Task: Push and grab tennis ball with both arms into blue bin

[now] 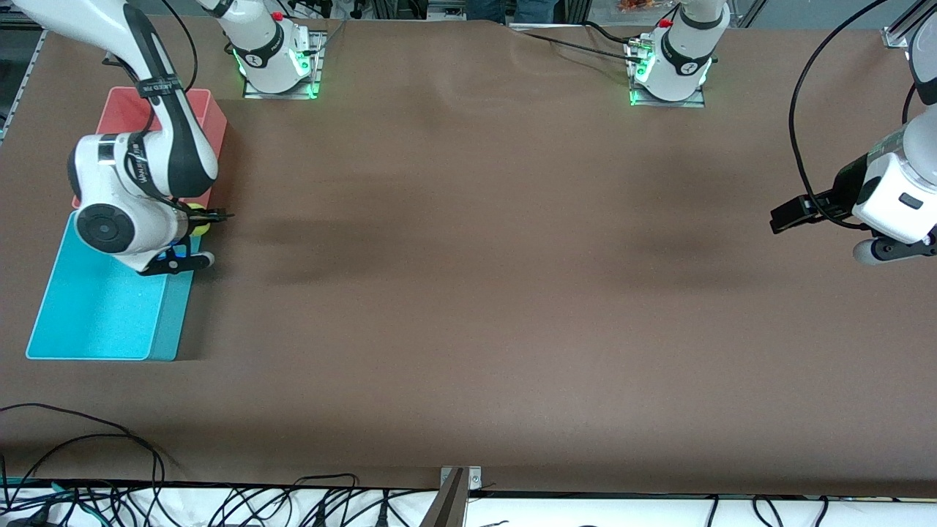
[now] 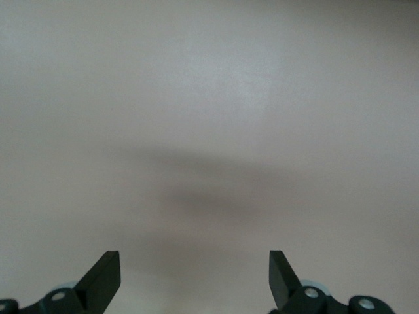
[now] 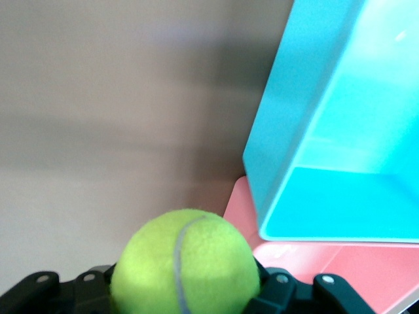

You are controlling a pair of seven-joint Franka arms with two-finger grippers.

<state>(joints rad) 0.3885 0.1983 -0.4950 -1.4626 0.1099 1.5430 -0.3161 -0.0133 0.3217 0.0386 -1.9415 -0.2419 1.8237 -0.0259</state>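
Note:
The yellow-green tennis ball [image 3: 185, 261] sits between the fingers of my right gripper [image 3: 186, 286], which is shut on it. In the front view the ball [image 1: 198, 222] and right gripper [image 1: 208, 218] hang over the corner of the blue bin [image 1: 102, 315] where it meets the pink bin; most of the ball is hidden by the arm's wrist. The blue bin's [image 3: 340, 131] floor shows bare in the right wrist view. My left gripper [image 1: 780, 218] waits over the bare table at the left arm's end, its fingers [image 2: 105, 278] wide open around nothing, as the left gripper [image 2: 195, 278] shows in its wrist view.
A pink bin [image 1: 212, 117] stands against the blue bin, farther from the front camera, partly under the right arm; the same pink bin [image 3: 340, 275] shows in the right wrist view. The brown table [image 1: 468, 293] stretches between the arms. Cables [image 1: 110, 439] trail along the table's front edge.

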